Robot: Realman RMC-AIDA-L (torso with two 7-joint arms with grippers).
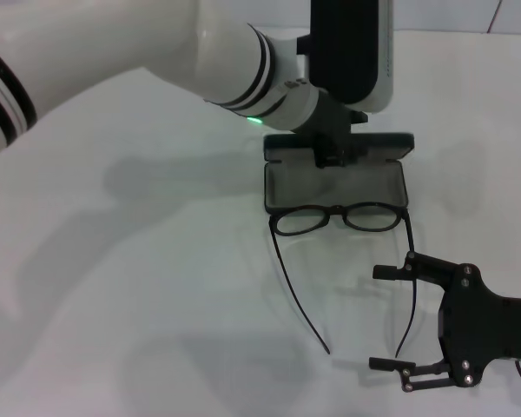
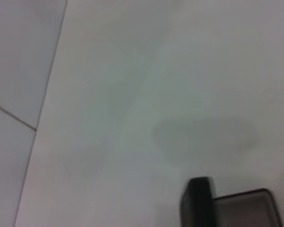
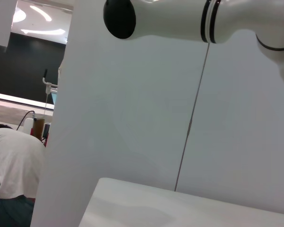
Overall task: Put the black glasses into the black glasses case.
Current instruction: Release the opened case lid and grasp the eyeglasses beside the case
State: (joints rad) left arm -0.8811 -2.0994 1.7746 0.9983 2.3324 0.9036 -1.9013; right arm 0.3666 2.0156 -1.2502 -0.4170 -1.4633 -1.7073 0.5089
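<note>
The white worktop (image 1: 139,287) carries the open black glasses case (image 1: 334,184) near its far edge. The black glasses (image 1: 337,217) rest on the case's near rim, temple arms unfolded toward the near edge. The left tool (image 1: 334,152) hangs over the case, its state unclear. The right tool (image 1: 391,317), spread open, straddles one temple arm. White wall panels stand behind.

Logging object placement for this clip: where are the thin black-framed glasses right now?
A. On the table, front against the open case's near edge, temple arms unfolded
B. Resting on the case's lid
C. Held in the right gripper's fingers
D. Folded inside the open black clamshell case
A: in the head view the thin black-framed glasses lie on the white table at the near edge of the open black clamshell case, temple arms spread toward the robot.
</note>
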